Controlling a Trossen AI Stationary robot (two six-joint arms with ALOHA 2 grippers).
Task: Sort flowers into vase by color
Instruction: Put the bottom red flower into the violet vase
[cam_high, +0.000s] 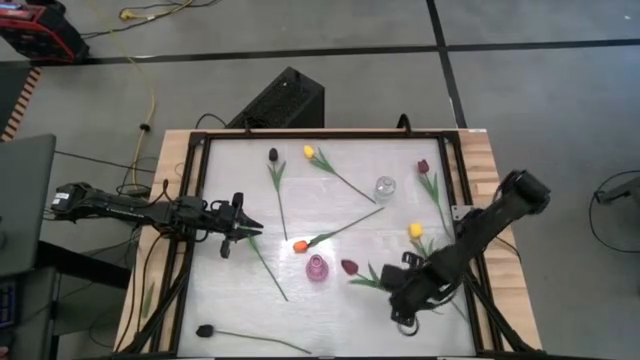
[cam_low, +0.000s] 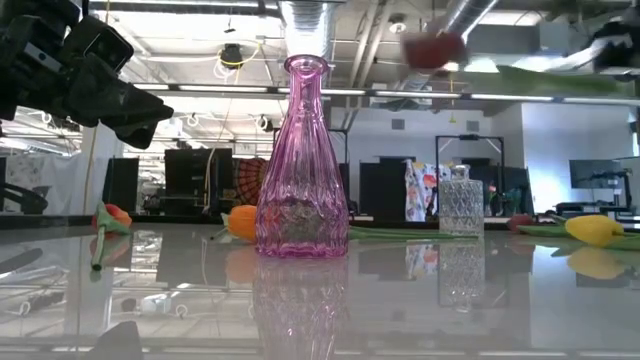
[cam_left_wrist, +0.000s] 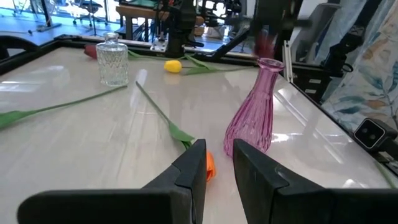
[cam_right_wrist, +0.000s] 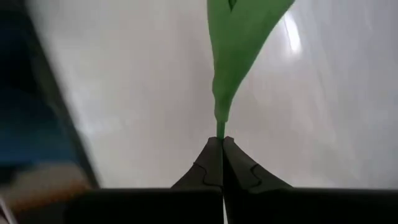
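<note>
Vase, pink glass (cam_low: 302, 165), stands upright nearest the low camera, near table (cam_high: 230, 300) centre. In the high view it sits at (cam_high: 316, 268), just beside the orange tulip head.

Right gripper (cam_right_wrist: 221, 163): fingers pressed together on a thin green stem, leaf spreading beyond the tips. The flower it holds is the maroon tulip (cam_high: 350, 268), head lying just right of the pink vase in the high view; in the low view the same head shows blurred, lifted above the vase mouth level (cam_low: 432, 50). Right arm reaches in from the table's right edge.

Left gripper (cam_left_wrist: 214, 163): fingers parted by a narrow gap, nothing between them. It hovers over the left part of the table (cam_high: 232, 222), pointed toward the vase. Orange tulip (cam_high: 300, 245) lies just beyond its fingertips, stem running up and right toward the clear vase.

Clear glass vase (cam_high: 385, 188) stands upright farther back, right of centre.

Other flowers, all lying flat:
- yellow tulip (cam_high: 415, 231), near the right arm
- second yellow tulip (cam_high: 309, 152), far edge
- maroon tulip at far right (cam_high: 423, 167)
- dark tulip at far edge (cam_high: 273, 155)
- dark tulip at near-left corner (cam_high: 204, 330)

No flower stands in either vase.
</note>
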